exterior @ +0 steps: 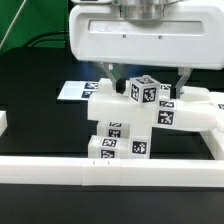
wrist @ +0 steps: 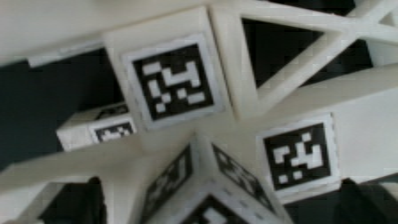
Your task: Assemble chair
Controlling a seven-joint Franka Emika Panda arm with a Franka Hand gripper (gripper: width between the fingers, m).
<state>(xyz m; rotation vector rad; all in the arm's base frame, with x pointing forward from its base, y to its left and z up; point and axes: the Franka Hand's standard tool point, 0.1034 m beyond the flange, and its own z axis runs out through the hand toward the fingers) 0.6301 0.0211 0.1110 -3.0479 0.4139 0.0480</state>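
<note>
The partly joined white chair (exterior: 125, 125) lies tipped over in the middle of the black table, against the front rail. Its top tagged block (exterior: 143, 92) sits right under my gripper (exterior: 143, 78). The fingers (exterior: 108, 72) hang wide apart on either side of that block, open and gripping nothing. A thick bar (exterior: 195, 115) of the chair sticks out toward the exterior view's right. In the wrist view my gripper (wrist: 222, 205) straddles a tagged corner of the block (wrist: 222, 185), with the X-braced frame (wrist: 302, 60) and a tagged face (wrist: 169, 80) beyond it.
The marker board (exterior: 72, 91) lies flat behind the chair, toward the exterior view's left. A long white border rail (exterior: 60, 172) runs along the front, another rail (exterior: 218, 150) closes the right side, and a short rail end (exterior: 3, 122) shows at the left edge.
</note>
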